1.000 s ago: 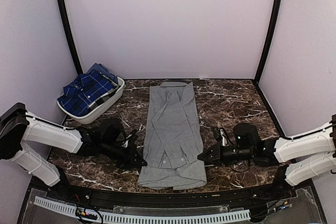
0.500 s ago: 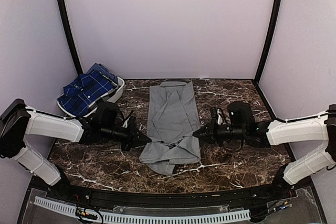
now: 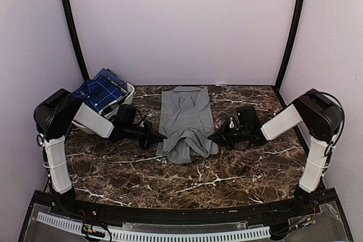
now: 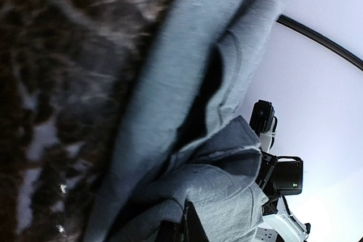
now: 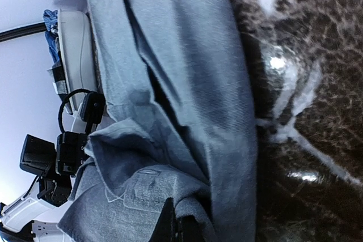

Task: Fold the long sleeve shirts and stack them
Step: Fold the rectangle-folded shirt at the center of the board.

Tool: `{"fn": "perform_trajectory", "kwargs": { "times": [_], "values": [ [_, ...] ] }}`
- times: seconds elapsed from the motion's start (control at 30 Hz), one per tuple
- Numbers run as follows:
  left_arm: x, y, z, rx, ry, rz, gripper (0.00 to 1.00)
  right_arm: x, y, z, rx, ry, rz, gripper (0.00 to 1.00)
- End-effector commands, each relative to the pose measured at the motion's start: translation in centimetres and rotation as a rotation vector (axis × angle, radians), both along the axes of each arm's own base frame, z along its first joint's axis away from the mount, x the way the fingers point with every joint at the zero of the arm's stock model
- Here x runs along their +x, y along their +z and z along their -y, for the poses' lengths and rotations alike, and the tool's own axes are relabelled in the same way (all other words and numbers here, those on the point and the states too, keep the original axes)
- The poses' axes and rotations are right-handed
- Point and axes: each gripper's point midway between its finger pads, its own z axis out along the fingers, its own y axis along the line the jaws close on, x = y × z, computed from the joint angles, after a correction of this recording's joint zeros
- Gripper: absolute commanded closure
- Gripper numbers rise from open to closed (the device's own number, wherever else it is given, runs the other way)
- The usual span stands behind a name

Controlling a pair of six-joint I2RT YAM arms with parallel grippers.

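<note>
At centre of counter (image 3: pixel 170 179), one shirt (image 3: pixel 184 118), near end seemingly doubled back; left tool (image 3: pixel 156 138) at its left edge, right tool (image 3: pixel 214 137) at its right; far left, basket (image 3: pixel 129 90) holding second shirt (image 3: pixel 99 92).

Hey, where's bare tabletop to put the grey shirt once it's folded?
Widest: the near strip of table, in front of the grey shirt. Smaller: the far right corner beyond the right tool. Crowded: mid-table, where the left tool and right tool pinch the shirt; basket far left.

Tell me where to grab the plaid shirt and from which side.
Probably the cloth heaped at the top of the plaid shirt, coming from above: it lies bunched in the white basket, whose walls would block a side approach.
</note>
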Motion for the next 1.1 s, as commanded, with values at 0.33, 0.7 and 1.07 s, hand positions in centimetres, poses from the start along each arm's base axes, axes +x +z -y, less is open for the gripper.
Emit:
{"fn": "perform_trajectory", "kwargs": {
  "times": [0.33,0.7,1.07],
  "values": [
    [-3.0,-0.6,-1.7,-0.008,0.011,-0.018,1.00,-2.9,0.5,0.0,0.072,0.058,0.026,1.00],
    [-4.4,2.8,-2.7,0.030,0.007,0.057,1.00,-3.9,3.8,-1.9,0.037,0.109,0.112,1.00],
    [-2.4,0.2,-2.0,0.062,0.008,0.034,0.99,-1.1,1.6,-3.2,0.022,0.164,0.090,0.89]
  ]
}}
